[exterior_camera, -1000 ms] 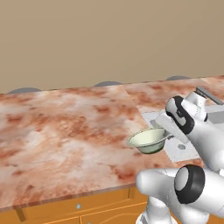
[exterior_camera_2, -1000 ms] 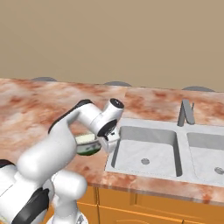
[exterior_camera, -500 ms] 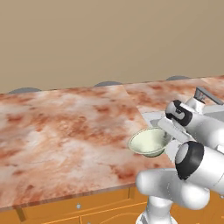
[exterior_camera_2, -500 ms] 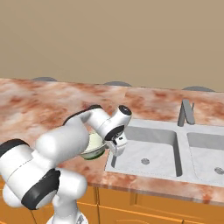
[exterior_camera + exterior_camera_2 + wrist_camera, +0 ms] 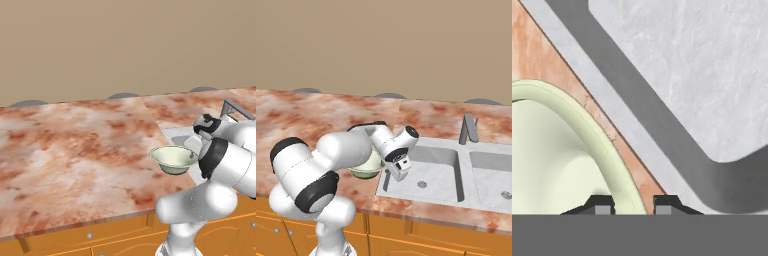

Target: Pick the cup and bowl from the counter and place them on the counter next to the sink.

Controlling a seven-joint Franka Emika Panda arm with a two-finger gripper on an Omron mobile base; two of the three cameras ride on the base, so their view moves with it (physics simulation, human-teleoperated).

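The pale cream-green bowl [image 5: 172, 159] [image 5: 367, 167] is tipped to one side on the marbled counter [image 5: 75, 145] right beside the left rim of the sink [image 5: 426, 170]. My gripper [image 5: 396, 173] [image 5: 634, 205] hangs over the bowl's sink-side edge. In the hand view its fingertips [image 5: 602, 205] straddle the thin rim of the bowl [image 5: 557, 165]. A narrow gap shows on the outer side, so the jaws stand slightly open. A thin strip of counter [image 5: 532, 55] separates the bowl from the sink [image 5: 702, 65]. The cup is out of view.
A grey faucet [image 5: 468, 129] [image 5: 232, 107] stands behind the double basin. The counter's front edge runs close below the bowl, above orange cabinets [image 5: 100, 240]. A beige wall backs the counter. My bent arm crowds the space just in front of the bowl.
The fingers still straddle the bowl's rim. The bowl stays beside the sink, and my arm's elbow has swung higher and farther from the cameras.
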